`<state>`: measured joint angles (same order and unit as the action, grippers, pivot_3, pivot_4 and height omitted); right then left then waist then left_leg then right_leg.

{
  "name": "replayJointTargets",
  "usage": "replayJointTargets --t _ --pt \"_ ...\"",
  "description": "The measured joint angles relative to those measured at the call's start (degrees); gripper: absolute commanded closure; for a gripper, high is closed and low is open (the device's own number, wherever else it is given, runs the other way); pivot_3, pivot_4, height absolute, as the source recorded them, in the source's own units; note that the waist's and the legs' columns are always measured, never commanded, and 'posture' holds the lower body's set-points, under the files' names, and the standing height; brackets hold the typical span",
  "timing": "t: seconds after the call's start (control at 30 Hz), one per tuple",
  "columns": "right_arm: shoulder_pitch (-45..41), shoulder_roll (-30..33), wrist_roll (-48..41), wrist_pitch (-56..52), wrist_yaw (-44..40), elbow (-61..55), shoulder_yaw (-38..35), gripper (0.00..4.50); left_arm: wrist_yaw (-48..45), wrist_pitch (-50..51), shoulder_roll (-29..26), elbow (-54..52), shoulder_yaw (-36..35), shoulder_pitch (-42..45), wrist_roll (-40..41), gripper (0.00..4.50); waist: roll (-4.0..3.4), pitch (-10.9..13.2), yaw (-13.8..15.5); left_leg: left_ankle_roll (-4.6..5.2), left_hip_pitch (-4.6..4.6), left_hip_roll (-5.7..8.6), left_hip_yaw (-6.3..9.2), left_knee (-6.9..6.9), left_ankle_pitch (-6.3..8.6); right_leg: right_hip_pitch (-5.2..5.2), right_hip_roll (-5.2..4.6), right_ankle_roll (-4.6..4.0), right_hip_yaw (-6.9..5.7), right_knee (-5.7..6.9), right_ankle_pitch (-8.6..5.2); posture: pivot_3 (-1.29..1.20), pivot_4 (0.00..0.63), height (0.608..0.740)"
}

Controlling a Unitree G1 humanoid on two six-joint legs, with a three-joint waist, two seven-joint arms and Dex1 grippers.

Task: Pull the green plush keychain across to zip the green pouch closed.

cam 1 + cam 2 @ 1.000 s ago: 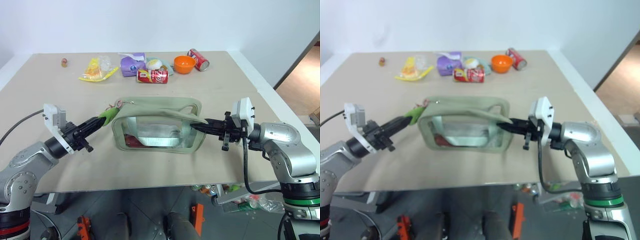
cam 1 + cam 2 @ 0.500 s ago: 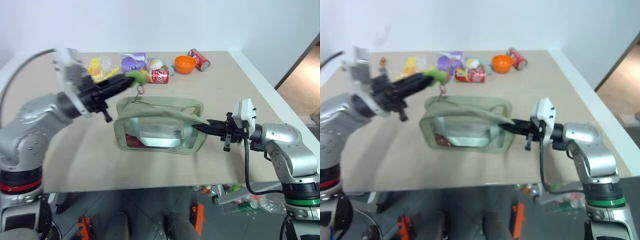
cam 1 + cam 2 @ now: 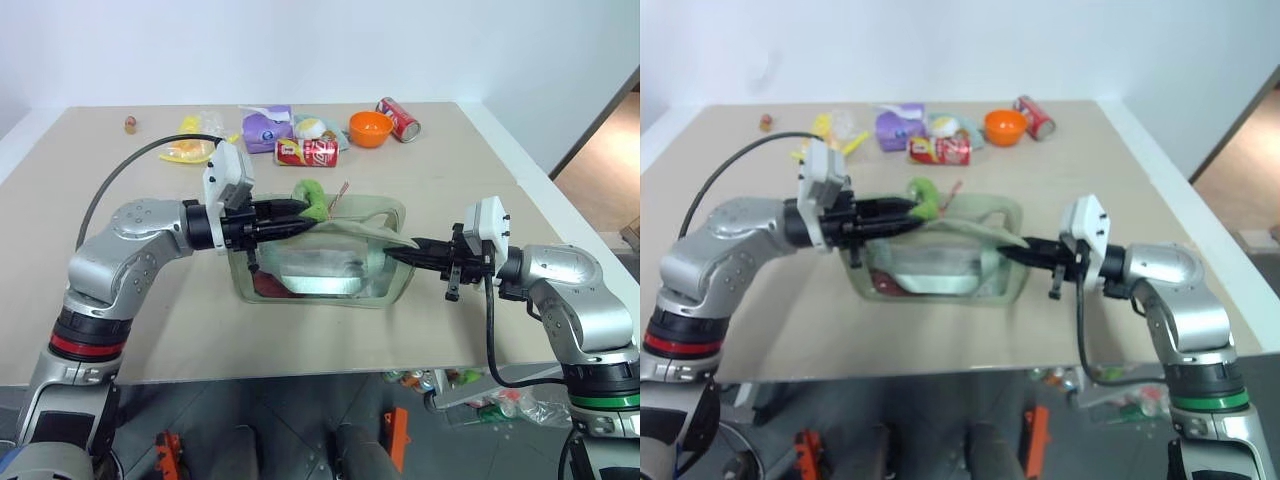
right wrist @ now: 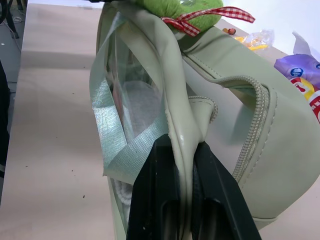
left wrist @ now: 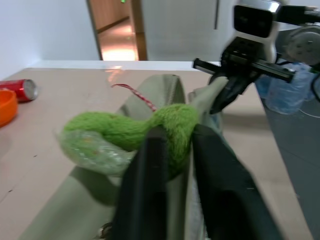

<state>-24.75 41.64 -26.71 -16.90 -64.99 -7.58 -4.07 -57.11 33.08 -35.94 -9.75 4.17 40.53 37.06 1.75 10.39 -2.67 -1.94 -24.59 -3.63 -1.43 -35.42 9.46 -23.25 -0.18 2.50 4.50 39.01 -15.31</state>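
Note:
The green pouch (image 3: 330, 268) lies mid-table, its clear window facing me. Above the middle of its top edge is the green plush keychain (image 3: 312, 193), a fuzzy lime charm with a red checked ribbon (image 4: 210, 17). My left gripper (image 3: 300, 208) reaches in from the left, shut on the charm. In the left wrist view the plush (image 5: 125, 132) is pinched between the two black fingers (image 5: 150, 165). My right gripper (image 3: 395, 255) is shut on the pouch's right end tab (image 4: 185, 115), level with the table. The zipper (image 4: 260, 115) curves beside it.
Along the table's far side lie a yellow wrapper (image 3: 190, 150), a purple packet (image 3: 265, 128), two red cans (image 3: 305, 152) (image 3: 397, 118), an orange bowl (image 3: 369, 128) and a small brown piece (image 3: 129, 124). The table's right edge (image 3: 530, 190) runs close to my right arm.
My left arm has swung up from the pouch's left end and to the right, carrying the keychain along the top edge to about its middle. The right gripper has held still.

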Motion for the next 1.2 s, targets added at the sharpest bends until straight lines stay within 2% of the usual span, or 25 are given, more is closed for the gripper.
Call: replayJointTargets --t 0.07,0.23,0.37,0.53,0.63,0.83,0.9,1.07,1.13,1.2 --pt "0.02 0.00 0.00 0.03 0.00 -0.05 0.02 4.50 -1.47 1.55 -2.09 -0.67 -0.45 -0.03 0.80 1.77 0.00 0.00 -0.06 0.00 0.00 -0.01 0.00 0.00 0.00 -0.01 0.00 0.00 0.00 0.00 0.00 0.00 0.150 0.740" --pt "0.01 0.00 0.06 0.42 -0.14 0.03 0.06 4.50 -2.16 4.56 -8.25 -3.61 -5.41 -1.41 2.43 1.77 0.00 0.01 -0.08 0.00 -0.02 -0.03 0.01 0.02 0.00 -0.03 0.00 -0.01 -0.02 0.00 -0.01 0.00 0.150 0.740" --pt "-0.09 -0.01 0.08 0.89 -0.56 0.26 0.16 4.50 2.30 9.12 -9.94 -8.51 -13.27 -6.41 6.68 1.77 0.00 0.01 -0.13 0.00 -0.01 -0.03 -0.02 0.02 0.00 -0.03 -0.04 0.01 0.00 0.00 -0.02 0.00 0.150 0.740" --pt "-0.48 -0.09 0.12 1.35 -1.12 1.18 0.37 4.50 8.76 10.73 -9.37 -12.59 -17.60 -16.53 7.05 1.77 0.00 0.01 -0.07 0.00 0.03 -0.04 0.00 0.01 0.00 0.01 -0.04 -0.02 -0.03 0.01 0.00 0.00 0.150 0.740" --pt "-0.61 -0.09 0.18 1.83 -1.17 1.45 0.44 4.50 13.02 10.18 -6.40 -13.87 -18.14 -21.89 5.74 1.77 0.06 0.04 -0.03 0.00 0.02 -0.05 0.00 -0.01 -0.01 0.01 -0.04 -0.04 -0.04 0.01 0.02 0.00 0.150 0.740" --pt "-0.76 -0.08 0.24 1.93 -1.25 1.72 0.46 4.50 17.22 6.25 -0.82 -13.84 -16.94 -24.16 3.20 1.77 0.06 0.03 0.02 0.00 0.03 -0.04 -0.03 -0.01 -0.01 0.02 -0.05 -0.04 -0.02 0.01 0.03 0.00 0.150 0.740" --pt "-0.84 -0.04 0.24 1.92 -1.25 1.72 0.45 4.50 17.43 4.38 0.67 -13.47 -15.60 -24.09 2.12 2.29 0.06 0.03 0.02 0.00 0.04 -0.03 -0.03 0.00 -0.01 0.02 -0.05 -0.04 -0.01 0.01 0.03 0.00 0.150 0.740" --pt "-0.85 0.08 0.21 1.60 -1.17 1.71 0.45 4.50 16.95 2.09 2.08 -12.38 -13.60 -24.00 0.79 3.99 0.06 0.03 0.02 0.00 0.03 -0.04 -0.02 0.00 -0.01 0.02 -0.04 -0.04 -0.02 0.01 0.03 0.00 0.150 0.740" --pt "-0.85 0.35 -0.08 0.31 -1.11 1.64 0.45 4.50 16.67 1.57 2.41 -11.78 -13.02 -23.63 0.31 4.38 0.06 0.03 0.03 0.00 0.03 -0.03 -0.03 -0.01 -0.01 0.02 -0.05 -0.04 -0.01 0.01 0.03 0.00 0.150 0.740" --pt "-0.93 0.74 -0.68 -1.43 -1.00 1.52 0.44 3.76 16.48 1.05 2.53 -11.54 -12.74 -23.42 -0.18 4.50 0.06 0.03 0.03 0.00 0.03 -0.03 -0.03 -0.01 -0.01 0.03 -0.06 -0.03 -0.01 0.01 0.03 0.00 0.150 0.740"
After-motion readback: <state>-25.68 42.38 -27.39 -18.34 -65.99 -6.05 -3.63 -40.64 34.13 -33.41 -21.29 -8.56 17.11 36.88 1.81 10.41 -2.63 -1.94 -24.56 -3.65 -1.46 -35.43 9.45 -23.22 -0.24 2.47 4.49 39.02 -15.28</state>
